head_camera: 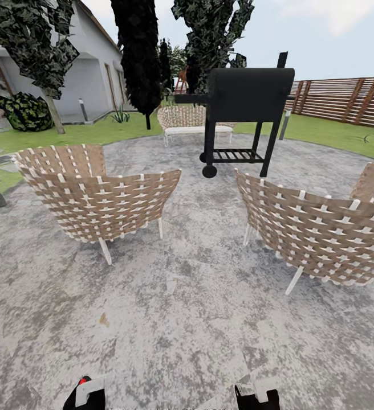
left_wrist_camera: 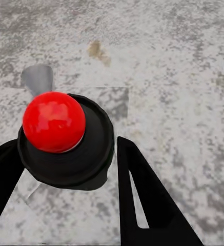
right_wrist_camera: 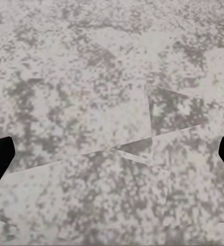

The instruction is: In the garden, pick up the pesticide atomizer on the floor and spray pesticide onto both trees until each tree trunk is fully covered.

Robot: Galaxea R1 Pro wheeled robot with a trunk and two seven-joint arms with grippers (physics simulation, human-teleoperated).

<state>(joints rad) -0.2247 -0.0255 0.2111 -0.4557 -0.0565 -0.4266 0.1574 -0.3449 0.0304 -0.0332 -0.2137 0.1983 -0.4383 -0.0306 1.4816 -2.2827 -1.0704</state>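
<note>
Atomizer (left_wrist_camera: 65, 141) stands upright, red top up, between left gripper (left_wrist_camera: 70, 205) fingers

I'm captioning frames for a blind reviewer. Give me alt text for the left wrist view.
The left end effector holds a black atomizer with a glossy red ball top between its two black fingers, above mottled grey paving with a small brown stain.

The pesticide atomizer (left_wrist_camera: 65, 141), black-bodied with a red ball top, sits between the left gripper's fingers (left_wrist_camera: 147, 200).
</note>
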